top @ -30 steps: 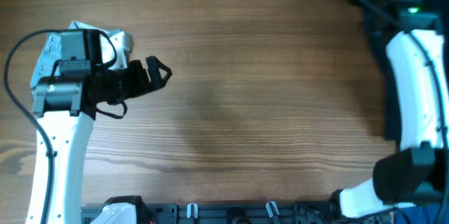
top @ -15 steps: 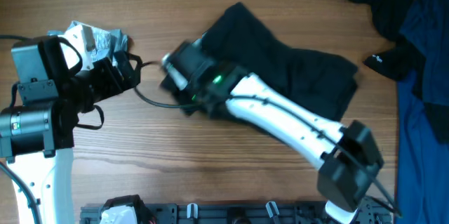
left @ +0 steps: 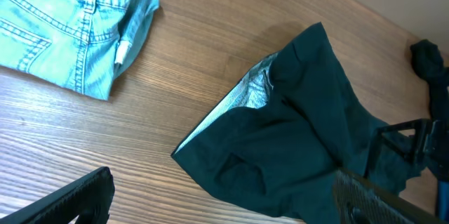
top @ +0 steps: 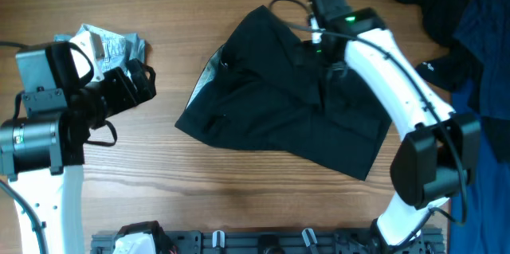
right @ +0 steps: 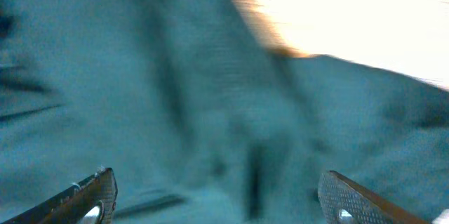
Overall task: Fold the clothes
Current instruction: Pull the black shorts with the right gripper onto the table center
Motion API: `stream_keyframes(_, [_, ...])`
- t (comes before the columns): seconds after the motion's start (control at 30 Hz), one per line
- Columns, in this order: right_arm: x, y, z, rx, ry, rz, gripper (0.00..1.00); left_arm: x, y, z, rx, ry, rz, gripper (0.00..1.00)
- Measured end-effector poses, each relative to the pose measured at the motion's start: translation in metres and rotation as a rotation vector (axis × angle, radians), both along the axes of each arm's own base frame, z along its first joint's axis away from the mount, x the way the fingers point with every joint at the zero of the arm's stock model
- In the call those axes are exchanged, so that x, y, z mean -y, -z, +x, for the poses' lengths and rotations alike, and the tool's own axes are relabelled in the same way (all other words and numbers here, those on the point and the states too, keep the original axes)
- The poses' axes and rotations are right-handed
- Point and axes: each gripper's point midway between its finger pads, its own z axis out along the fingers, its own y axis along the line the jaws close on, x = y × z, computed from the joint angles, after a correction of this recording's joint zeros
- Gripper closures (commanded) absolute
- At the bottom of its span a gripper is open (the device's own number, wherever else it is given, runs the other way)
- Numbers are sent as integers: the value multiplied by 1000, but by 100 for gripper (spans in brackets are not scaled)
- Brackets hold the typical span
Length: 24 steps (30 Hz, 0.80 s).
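- Left claw (top: 131,87) — jaws wide, nothing between them, by the worktop's (top: 239,206) left edge.
- Right claw (right: 217,199) — jaws spread wide too, empty, close over the black shorts (top: 279,111); this view is blurred.
- Shorts lie rumpled mid-worktop, pale lining showing at their left side.
- Light-blue denim garment (top: 111,43) near the left edge, beyond the left arm.
- Heap of black and blue garments (top: 454,39) in the far right corner.
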Motion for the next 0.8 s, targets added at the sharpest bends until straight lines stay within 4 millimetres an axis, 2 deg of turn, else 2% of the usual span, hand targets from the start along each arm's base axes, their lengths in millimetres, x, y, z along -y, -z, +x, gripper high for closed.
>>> stream_keyframes(0.07, [21, 14, 0, -19, 12, -14, 4, 1, 5, 3, -21, 7, -11, 0])
stream_keyframes(0.1, [33, 28, -2, -33, 6, -14, 6, 2, 10, 6, -38, 10, -18, 0])
stream_keyframes(0.13, [35, 35, -2, -36, -22, 10, 8, 2, 14, 8, -54, 12, -23, 0])
stream_keyframes(0.2, [23, 44, 1, -13, -108, 96, 21, 2, 19, 10, -71, 14, -28, 0])
stream_keyframes(0.27, [10, 53, -6, -23, -173, 157, 30, 2, 20, 11, -76, 14, -28, 0])
stream_keyframes(0.33, [3, 63, -9, -18, -187, 184, 51, 2, 20, 11, -78, 14, -29, 0])
stream_keyframes(0.37, [3, 68, -10, -15, -181, 187, 82, 3, 21, 10, -80, 14, -29, 0])
stream_keyframes(0.4, [4, 72, -12, -19, -172, 189, 91, 3, 21, 10, -81, 15, -30, 0])
stream_keyframes(0.47, [5, 82, -19, -35, -160, 189, 95, 3, 21, 9, -85, 15, -32, 0])
stream_keyframes(0.53, [11, 83, -16, -22, -140, 153, 96, 3, 22, 9, -86, 15, -32, 0])
stream_keyframes(0.6, [16, 74, -5, 20, -159, 104, 96, 3, 21, 9, -86, 15, -32, 0])
stream_keyframes(0.67, [11, 39, 24, 172, -270, 54, 96, 3, 22, 9, -86, 15, -32, 0])
stream_keyframes(0.7, [0, 1, 47, 327, -369, 17, 96, 3, 21, 9, -86, 15, -32, 0])
stream_keyframes(0.73, [-9, -29, 60, 443, -436, -10, 96, 3, 22, 9, -86, 15, -32, 0])
stream_keyframes(0.77, [-18, -63, 79, 597, -488, -52, 74, 3, 21, 9, -86, 15, -32, 0])
stream_keyframes(0.8, [-22, -81, 90, 682, -506, -79, 42, 3, 22, 9, -88, 15, -33, 0])
